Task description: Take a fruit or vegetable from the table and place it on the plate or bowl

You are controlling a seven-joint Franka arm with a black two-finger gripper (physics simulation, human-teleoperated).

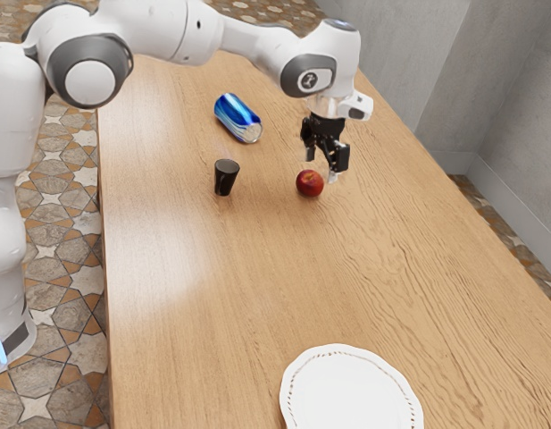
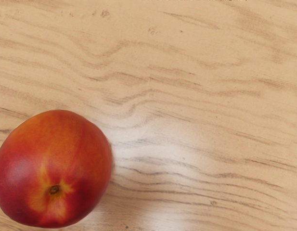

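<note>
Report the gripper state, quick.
Gripper: open, holding nothing, poised just above the red fruit.

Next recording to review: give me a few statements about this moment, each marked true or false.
1. The red fruit rests on the table. True.
2. The gripper is shut on the fruit. False: it is open, just above the fruit.
3. The blue can stands upright. False: it lies on its side.
4. The black cup stands on the table, apart from the fruit. True.
5. The white plate touches the can. False: it lies far from it.
</note>
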